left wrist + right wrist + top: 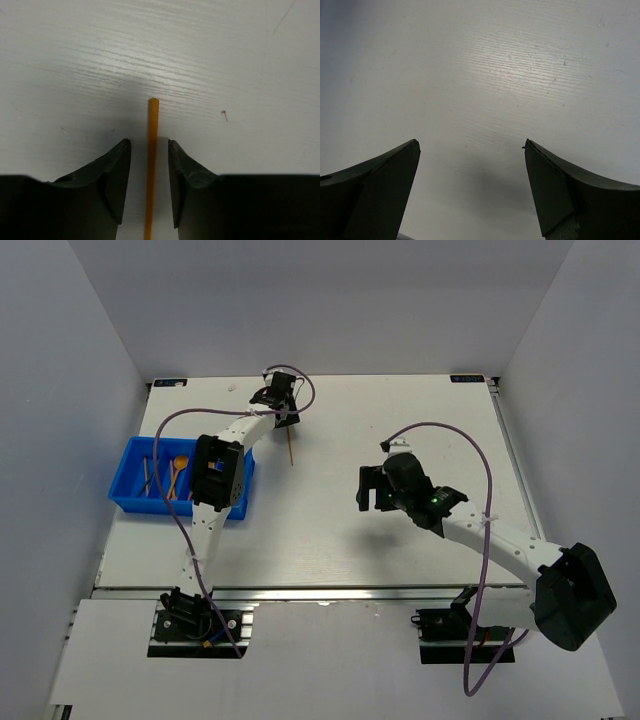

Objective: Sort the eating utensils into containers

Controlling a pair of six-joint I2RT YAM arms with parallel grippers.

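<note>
An orange stick [290, 447] lies on the white table at the back middle. My left gripper [283, 414] is down over its far end. In the left wrist view the stick [153, 117] runs between the two fingers of the left gripper [149, 142], with a small gap on each side, so the jaws stand open around it. The blue bin [128, 480] stands at the left, partly hidden by the left arm; an orange spoon [179, 468] and thin sticks [150, 475] lie in its compartments. My right gripper [374, 490] is wide open and empty over bare table [471, 142].
The left arm's black joint [219, 472] covers the bin's right part. Grey walls close in the table on the left, back and right. The table's front edge [320, 589] runs just ahead of the arm bases.
</note>
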